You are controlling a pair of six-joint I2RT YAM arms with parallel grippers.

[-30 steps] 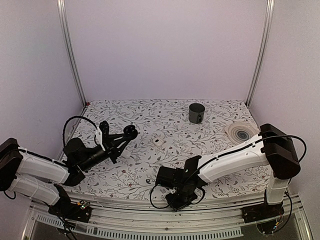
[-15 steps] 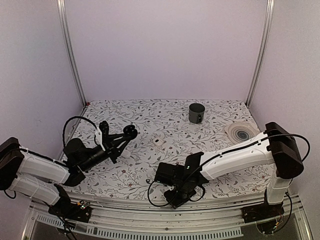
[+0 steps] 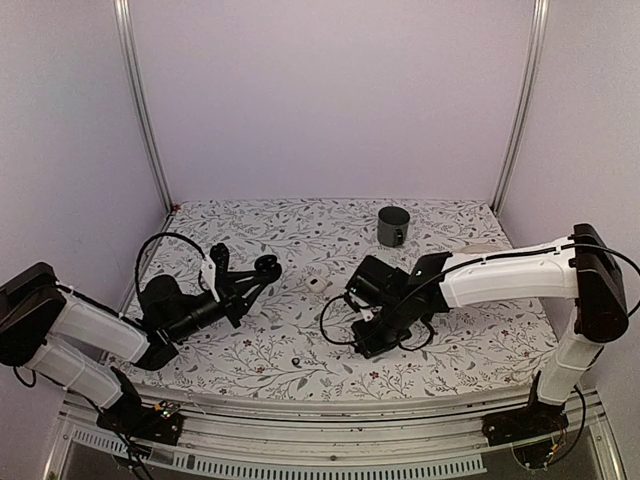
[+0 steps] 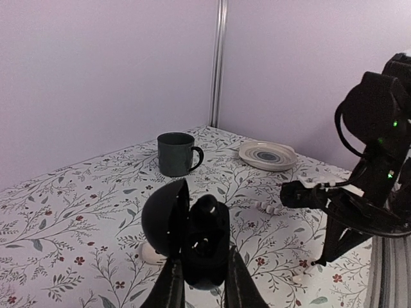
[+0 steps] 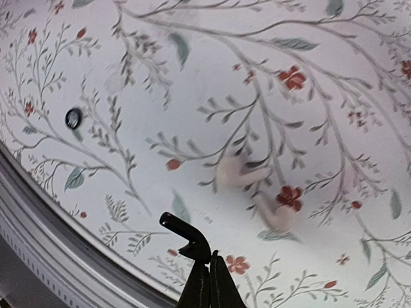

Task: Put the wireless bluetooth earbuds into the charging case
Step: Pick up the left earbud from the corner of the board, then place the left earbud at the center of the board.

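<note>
White rounded shells are being shown along the left arm (image 3: 95,328) and the right arm (image 3: 500,278), broken by black joint housings. 2 thin black cables (image 3: 323,328) are being looped near the wrists. Black tapered fingers (image 4: 171,289) are being carried, and green lights (image 4: 393,123) are being lit on the right wrist.

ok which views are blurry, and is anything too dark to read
right wrist: the cloth is smeared by motion, only the earbud at the jaws is crisp; left wrist: sharp, but the charging case is a near-black mass with little detail; top external: sharp, evenly lit
</note>
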